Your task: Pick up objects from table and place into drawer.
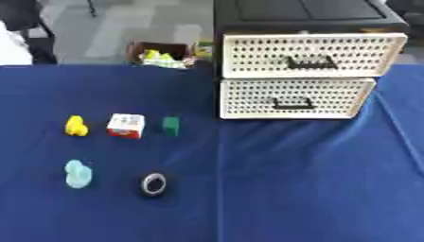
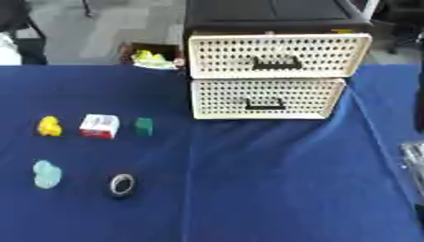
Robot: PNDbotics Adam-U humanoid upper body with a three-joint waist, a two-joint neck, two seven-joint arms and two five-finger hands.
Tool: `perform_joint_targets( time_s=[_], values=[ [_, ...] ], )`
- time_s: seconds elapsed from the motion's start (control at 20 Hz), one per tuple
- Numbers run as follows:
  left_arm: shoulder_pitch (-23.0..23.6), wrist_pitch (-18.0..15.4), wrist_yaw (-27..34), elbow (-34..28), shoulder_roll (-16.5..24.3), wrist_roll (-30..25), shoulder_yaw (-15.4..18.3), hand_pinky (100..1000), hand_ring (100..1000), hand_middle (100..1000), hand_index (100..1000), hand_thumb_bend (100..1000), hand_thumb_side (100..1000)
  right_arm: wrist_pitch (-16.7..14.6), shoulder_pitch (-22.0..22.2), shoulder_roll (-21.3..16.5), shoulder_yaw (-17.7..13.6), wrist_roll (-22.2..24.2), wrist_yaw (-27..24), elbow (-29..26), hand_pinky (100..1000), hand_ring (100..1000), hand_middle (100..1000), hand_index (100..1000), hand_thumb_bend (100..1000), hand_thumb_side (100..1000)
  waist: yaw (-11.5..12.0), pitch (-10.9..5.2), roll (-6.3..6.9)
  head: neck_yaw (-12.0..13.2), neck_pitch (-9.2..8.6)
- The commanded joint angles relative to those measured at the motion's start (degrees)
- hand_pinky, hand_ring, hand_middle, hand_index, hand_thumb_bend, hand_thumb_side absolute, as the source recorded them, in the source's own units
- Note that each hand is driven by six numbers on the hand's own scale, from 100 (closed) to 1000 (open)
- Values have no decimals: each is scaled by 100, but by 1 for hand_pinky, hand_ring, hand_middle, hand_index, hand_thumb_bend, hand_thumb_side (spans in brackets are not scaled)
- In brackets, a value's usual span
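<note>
At the right edge of the right eye view a sliver of the right hand (image 2: 413, 158) shows; its fingers cannot be told. Well apart, on the desk's (image 1: 314, 189) left, lie a yellow toy (image 1: 76, 126), red-white box (image 1: 126, 125), green block (image 1: 171, 126), pale blue piece (image 1: 78, 174) and black ring (image 1: 153, 184); both cream drawers (image 1: 294, 98) stand behind.

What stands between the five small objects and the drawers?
Nothing visible lies on the blue cloth between the yellow object, box, green block, pale blue object, ring and the drawers. Both drawers look shut, though.
</note>
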Motion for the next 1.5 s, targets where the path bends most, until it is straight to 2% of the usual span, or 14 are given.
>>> perform_joint_targets(
  time_s=[0.05, 0.15, 0.3, 0.45, 0.6, 0.65, 0.7, 0.75, 0.9, 0.95, 1.0, 1.3, 1.5],
  values=[
    [-53, 0, -17, -109, 186, -20, 40, 463, 452, 556, 848, 100, 857, -8, -102, -211, -43, 5, 29, -93, 815, 726, 705, 848, 100, 1000, -8, -91, -11, -39, -49],
    [-48, 5, -19, -109, 187, -21, 39, 463, 452, 556, 848, 100, 858, 4, -149, -280, -44, 42, 95, -93, 794, 710, 694, 845, 100, 1000, -14, -96, -15, -49, -53],
    [-33, 14, -21, -109, 194, -26, 35, 463, 452, 556, 847, 100, 857, 69, -358, -585, -37, 228, 408, -93, 726, 651, 639, 834, 100, 1000, -36, -120, -22, -56, -28],
    [-15, 22, -18, -109, 211, -26, 29, 463, 452, 556, 847, 100, 857, 236, -613, -1078, 68, 737, 921, -93, 677, 620, 624, 825, 100, 1000, -43, -153, -38, -63, 24],
    [4, 35, -15, -109, 231, -30, 21, 463, 452, 556, 846, 100, 858, 415, -886, -1631, 264, 1804, 1401, -93, 626, 569, 589, 847, 100, 1000, -49, -191, -65, -67, 73],
    [8, 41, -13, -109, 235, -32, 18, 463, 452, 556, 846, 100, 859, 427, -975, -1778, 300, 2177, 1526, -93, 587, 532, 546, 858, 100, 1000, -54, -203, -76, -66, 76],
    [12, 48, -10, -109, 238, -35, 14, 463, 452, 556, 846, 100, 859, 412, -1062, -1906, 327, 2545, 1632, -93, 580, 525, 539, 862, 100, 1000, -59, -213, -86, -63, 73],
    [15, 56, -10, -109, 242, -40, 11, 463, 452, 556, 846, 100, 861, 379, -1144, -2016, 346, 2896, 1709, -93, 532, 481, 476, 860, 100, 1000, -65, -221, -94, -59, 66],
    [24, 67, -12, -109, 257, -50, 5, 462, 452, 556, 846, 100, 859, 212, -1400, -2321, 387, 3902, 1865, -93, 456, 416, 389, 857, 100, 1000, -84, -238, -108, -47, 50],
    [23, 70, -10, -109, 261, -52, 2, 462, 452, 557, 846, 100, 859, 102, -1480, -2413, 429, 4255, 1919, -93, 427, 387, 342, 868, 100, 1000, -86, -242, -113, -48, 44],
    [21, 73, -8, -109, 265, -55, -2, 462, 452, 557, 846, 100, 859, -32, -1559, -2492, 485, 4632, 1938, -93, 420, 379, 333, 873, 100, 1000, -89, -245, -118, -48, 38],
    [30, 88, 1, -109, 284, -72, -19, 461, 452, 557, 846, 100, 860, -675, -2006, -2732, 724, 6687, 1490, -56, 374, 323, 264, 924, 100, 1000, -77, -275, -149, -42, 36],
    [44, 105, 5, -109, 291, -82, -25, 461, 451, 556, 845, 100, 862, -883, -2330, -2784, 850, 7501, 1011, 258, 337, 279, 210, 951, 100, 1000, -84, -289, -168, -35, 27]
  ],
)
